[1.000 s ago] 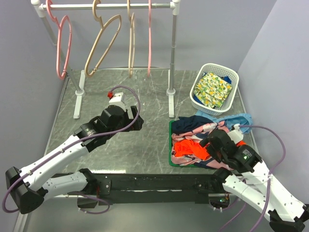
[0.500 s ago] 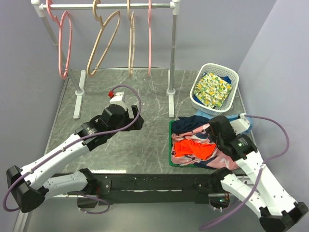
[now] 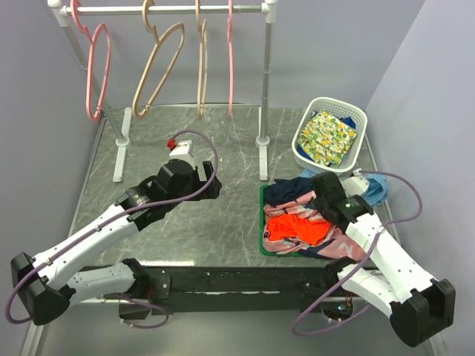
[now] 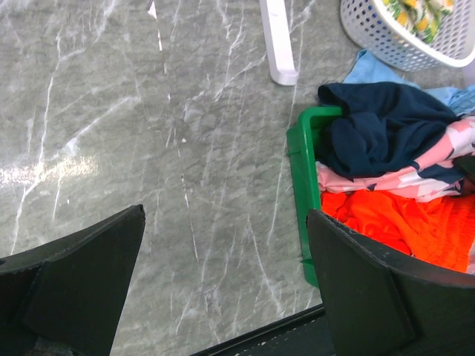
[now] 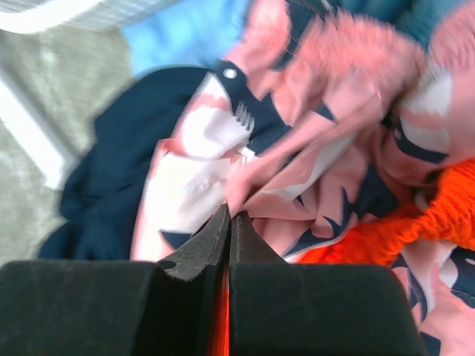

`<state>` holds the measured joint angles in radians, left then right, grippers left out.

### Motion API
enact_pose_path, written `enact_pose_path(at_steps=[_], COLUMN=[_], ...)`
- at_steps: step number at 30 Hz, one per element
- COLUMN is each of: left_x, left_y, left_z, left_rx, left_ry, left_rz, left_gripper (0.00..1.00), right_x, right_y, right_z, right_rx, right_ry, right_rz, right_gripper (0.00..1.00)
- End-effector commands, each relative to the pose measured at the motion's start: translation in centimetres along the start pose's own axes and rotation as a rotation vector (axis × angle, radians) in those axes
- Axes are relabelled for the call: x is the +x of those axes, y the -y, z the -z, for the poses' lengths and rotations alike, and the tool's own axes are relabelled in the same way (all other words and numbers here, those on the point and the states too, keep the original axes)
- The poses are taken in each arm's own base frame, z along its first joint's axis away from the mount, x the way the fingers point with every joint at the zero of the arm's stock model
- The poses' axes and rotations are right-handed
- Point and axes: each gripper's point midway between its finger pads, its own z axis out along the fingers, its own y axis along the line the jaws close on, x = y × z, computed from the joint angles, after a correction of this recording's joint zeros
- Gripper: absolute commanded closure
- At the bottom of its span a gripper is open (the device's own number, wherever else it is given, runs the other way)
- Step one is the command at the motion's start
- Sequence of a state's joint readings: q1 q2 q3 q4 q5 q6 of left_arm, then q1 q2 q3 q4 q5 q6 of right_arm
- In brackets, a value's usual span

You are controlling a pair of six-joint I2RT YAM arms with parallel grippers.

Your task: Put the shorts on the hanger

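Note:
The orange-red shorts (image 3: pixel 297 228) lie in the green tray (image 3: pixel 263 222), partly under a pink, navy and white patterned garment (image 3: pixel 315 200). My right gripper (image 3: pixel 322 199) is down on that pile, shut, with a fold of the patterned garment (image 5: pixel 297 148) pinched at its tips (image 5: pixel 230 219); the shorts (image 5: pixel 445 211) show just beside and below. My left gripper (image 3: pixel 208 185) hovers open over bare table left of the tray; in its wrist view (image 4: pixel 226 274) nothing is between the fingers and the shorts (image 4: pixel 401 222) lie to the right. Two pink hangers (image 3: pixel 98 70) (image 3: pixel 229 59) hang on the rack.
The white rack (image 3: pixel 263 89) at the back also carries two tan hangers (image 3: pixel 157 63), and its feet stand on the marble table. A white basket (image 3: pixel 356 119) with yellow-green floral cloth stands at the back right. A light blue cloth (image 3: pixel 375 185) lies beside the tray.
My right arm swung forward over the tray and its gripper went from open to shut on the patterned garment. The left arm has stayed still and open.

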<state>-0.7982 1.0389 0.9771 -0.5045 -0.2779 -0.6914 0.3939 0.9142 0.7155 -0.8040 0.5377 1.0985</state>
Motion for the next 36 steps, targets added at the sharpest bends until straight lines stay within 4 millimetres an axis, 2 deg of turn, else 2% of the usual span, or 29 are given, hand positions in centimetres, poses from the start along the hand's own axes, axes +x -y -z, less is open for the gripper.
enact_pose_path(at_steps=[1,2,4,5,6,7,8,10,11,17,22,24,25,26,28,30,32,33,34,35,36], left_x=[-2.7,-3.0,-3.3,-3.4,-3.7,-3.7,-3.7,-3.8,-3.8,-3.9,-3.8,-3.7,-3.7,-3.6,-3.7,-3.7,-3.7,-3.1,-2.7,-2.9,-1.5], left_y=[1.3,1.4,1.4,1.5,1.6,1.5,1.6,1.7,1.8,2.0,2.4,2.5,2.6,2.7,3.0,3.6,4.6,5.7,6.4,7.4,8.5], left_z=[1.2,1.4,1.7,1.9,2.0,2.0,2.0,2.0,2.0,1.9,1.7,1.6,1.6,1.6,1.8,2.1,2.4,2.8,2.8,2.9,2.7], left_rx=[0.033,0.033,0.035,0.039,0.041,0.039,0.040,0.045,0.047,0.051,0.064,0.070,0.073,0.080,0.095,0.133,0.184,0.253,0.292,0.340,0.390], left_ry=[0.061,0.069,0.079,0.082,0.088,0.087,0.086,0.085,0.083,0.082,0.078,0.070,0.069,0.064,0.063,0.054,0.050,0.016,0.001,0.006,-0.033], left_rz=[-0.006,-0.009,-0.010,-0.010,-0.009,-0.009,-0.011,-0.011,-0.014,-0.014,-0.011,-0.010,-0.009,-0.011,-0.015,-0.028,-0.037,-0.044,-0.043,-0.020,-0.027], left_gripper=[0.03,0.03,0.04,0.03,0.04,0.04,0.04,0.04,0.04,0.04,0.03,0.04,0.04,0.04,0.04,0.03,0.04,0.04,0.03,0.03,0.03], right_x=[-4.5,-5.7,-6.5,-7.9,-8.5,-9.0,-10.3,-11.2,-12.1,-13.9,-15.2,-15.7,-16.7,-17.1,-18.6,-18.2,-16.7,-16.0,-14.4,-14.2,-13.8], right_y=[-3.0,-3.7,-4.2,-4.8,-5.1,-5.1,-5.5,-5.4,-5.7,-6.6,-8.9,-10.1,-10.8,-11.5,-12.4,-13.8,-14.3,-14.2,-13.8,-13.2,-13.0], right_z=[2.9,4.2,6.0,7.8,8.7,9.6,11.3,12.7,14.0,17.4,18.5,18.2,18.8,18.4,18.9,17.7,16.0,15.2,13.3,13.0,12.5], right_rx=[-0.099,-0.141,-0.190,-0.248,-0.276,-0.294,-0.333,-0.352,-0.388,-0.488,-0.545,-0.549,-0.569,-0.551,-0.553,-0.530,-0.508,-0.498,-0.470,-0.471,-0.461], right_ry=[0.090,0.106,0.102,0.123,0.129,0.131,0.151,0.160,0.175,0.189,0.202,0.208,0.234,0.245,0.278,0.254,0.208,0.194,0.170,0.180,0.181], right_rz=[-0.051,-0.064,-0.074,-0.091,-0.098,-0.100,-0.116,-0.119,-0.127,-0.128,-0.129,-0.131,-0.153,-0.147,-0.167,-0.146,-0.134,-0.135,-0.135,-0.149,-0.148], right_gripper=[1.00,1.00,1.00,1.00,1.00,1.00,1.00,1.00,1.00,1.00,1.00,1.00,1.00,1.00,1.00,1.00,1.00,1.00,1.00,1.00,1.00])
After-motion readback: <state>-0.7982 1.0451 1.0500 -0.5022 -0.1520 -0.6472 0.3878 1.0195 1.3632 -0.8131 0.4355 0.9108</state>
